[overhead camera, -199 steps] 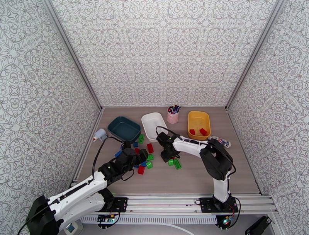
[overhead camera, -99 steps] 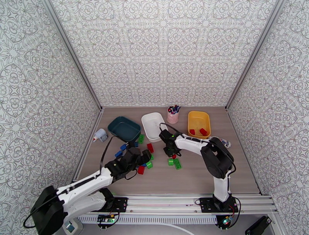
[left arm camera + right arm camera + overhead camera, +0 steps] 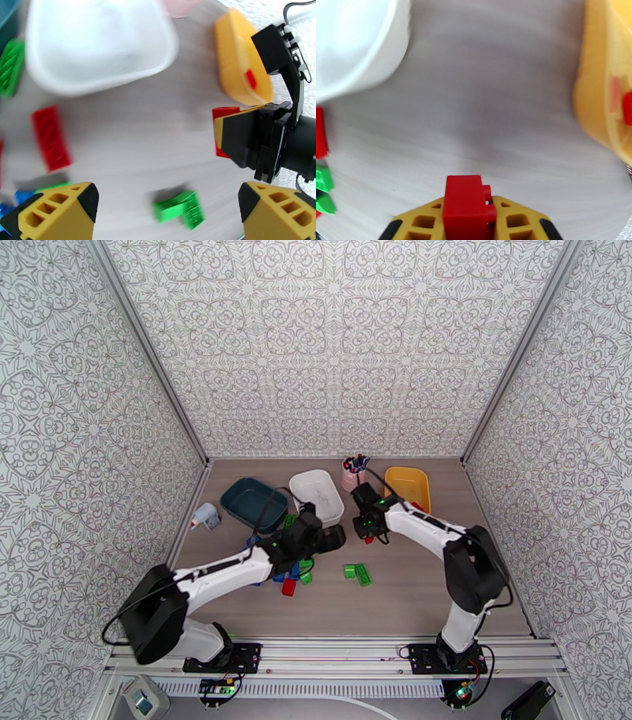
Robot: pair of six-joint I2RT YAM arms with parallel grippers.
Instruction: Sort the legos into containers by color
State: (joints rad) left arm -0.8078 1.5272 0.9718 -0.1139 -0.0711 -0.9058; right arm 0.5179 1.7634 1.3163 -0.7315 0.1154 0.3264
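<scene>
Right gripper (image 3: 468,221): clamped on a red lego (image 3: 463,197), above the table between white tub (image 3: 395,67) and yellow tub (image 3: 588,98).
Left gripper (image 3: 330,538): jaws wide apart, empty, over loose legos (image 3: 299,575) near the white tub.

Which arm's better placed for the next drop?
Right. The right jaws are shut on a red brick near the yellow tub, which already holds red. The left jaws stand open and empty near the white tub.
</scene>
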